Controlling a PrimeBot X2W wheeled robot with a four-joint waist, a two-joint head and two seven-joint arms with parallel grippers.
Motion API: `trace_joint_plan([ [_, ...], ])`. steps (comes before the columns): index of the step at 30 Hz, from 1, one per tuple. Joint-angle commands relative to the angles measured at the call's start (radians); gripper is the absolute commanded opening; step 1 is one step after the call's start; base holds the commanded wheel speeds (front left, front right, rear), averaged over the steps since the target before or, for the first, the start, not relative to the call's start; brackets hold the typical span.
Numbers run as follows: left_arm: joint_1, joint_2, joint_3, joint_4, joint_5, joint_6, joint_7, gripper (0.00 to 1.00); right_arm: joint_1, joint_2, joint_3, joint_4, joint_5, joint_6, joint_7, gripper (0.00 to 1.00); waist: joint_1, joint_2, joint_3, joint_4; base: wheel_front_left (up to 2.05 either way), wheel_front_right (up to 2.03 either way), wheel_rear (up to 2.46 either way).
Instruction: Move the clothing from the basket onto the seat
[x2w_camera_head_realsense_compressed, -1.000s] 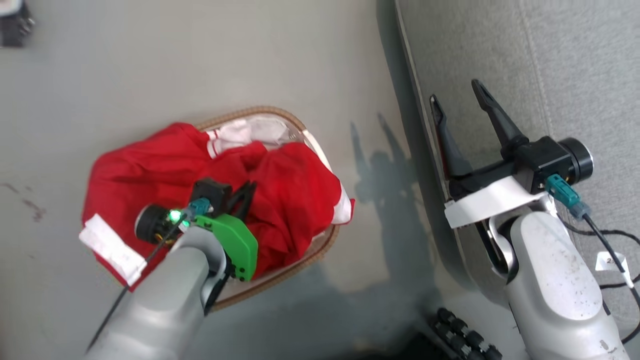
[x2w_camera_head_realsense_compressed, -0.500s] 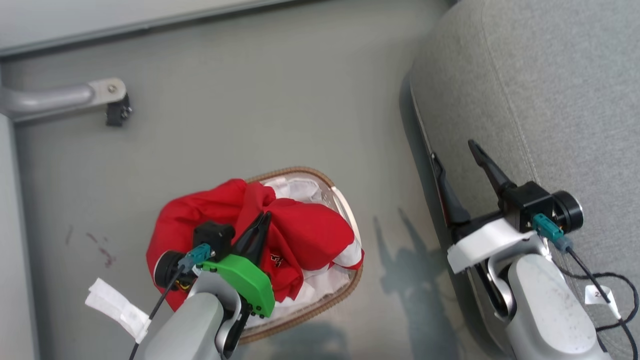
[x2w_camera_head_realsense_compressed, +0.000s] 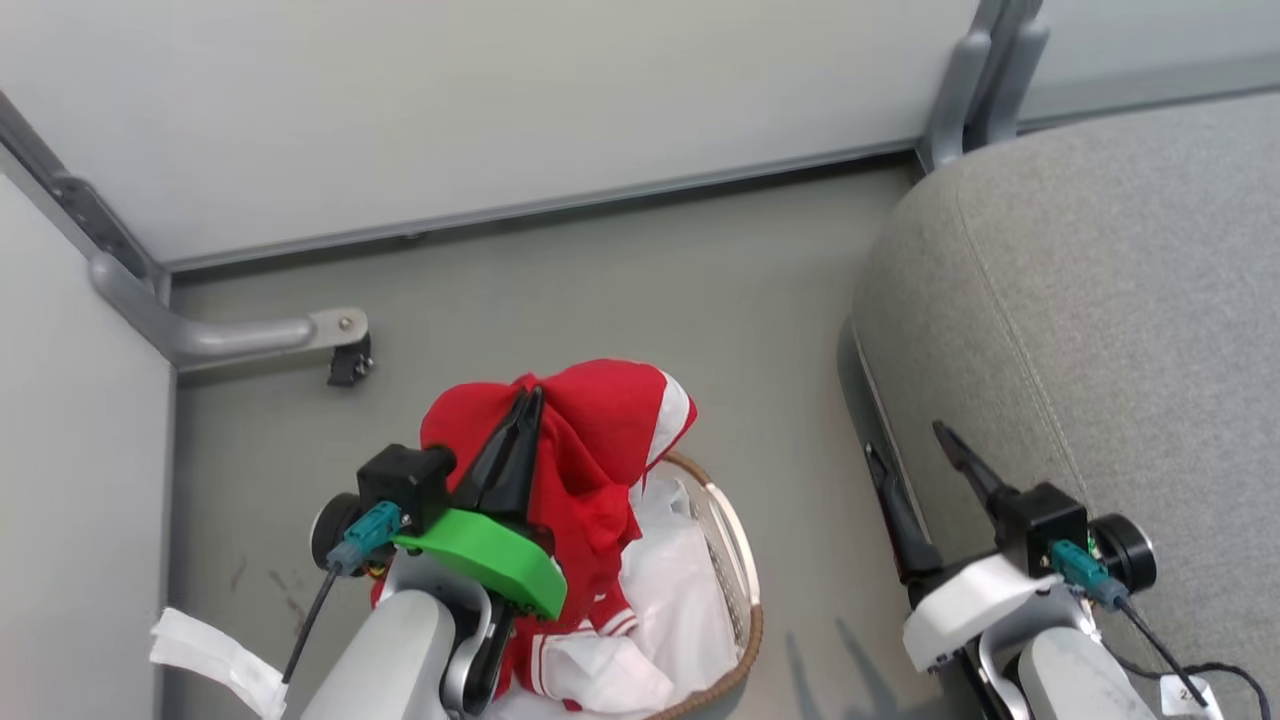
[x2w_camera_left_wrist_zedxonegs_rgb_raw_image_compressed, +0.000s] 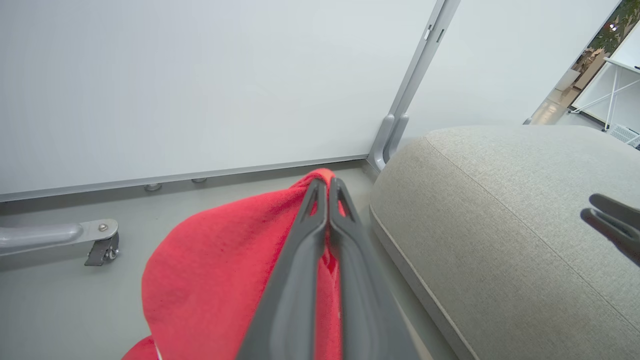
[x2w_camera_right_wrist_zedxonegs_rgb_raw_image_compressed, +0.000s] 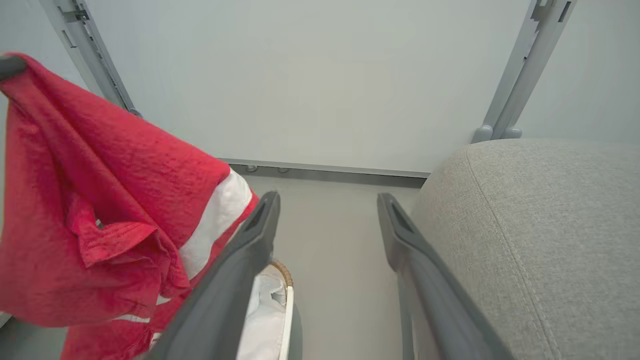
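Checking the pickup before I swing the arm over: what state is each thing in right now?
basket: upright on the floor, white liner inside.
clothing: hanging from the left gripper, over the basket.
left gripper: jaws shut on clothing.
right gripper: jaws open, empty.
seat: no clothing on the visible part.

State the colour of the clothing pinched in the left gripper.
Bright red with a white panel; the clothing shows best in the right wrist view.
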Motion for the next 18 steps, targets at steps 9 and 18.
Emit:
trace_joint_plan([
  [9, -0.033, -0.015, 0.042, -0.131, 0.034, -0.002, -0.001, 0.00, 0.058, -0.025, 0.107, 0.015, 0.030, -0.001, -0.002, 1.00, 0.0001, 0.0000, -0.124, 0.052, 0.00, 0.00, 0.00],
  [18, -0.054, -0.019, 0.006, -0.161, 0.013, -0.002, -0.001, 0.00, -0.072, -0.044, 0.382, 0.021, 0.124, -0.001, -0.002, 1.00, 0.0001, 0.0000, -0.122, 0.079, 0.00, 0.00, 0.00],
])
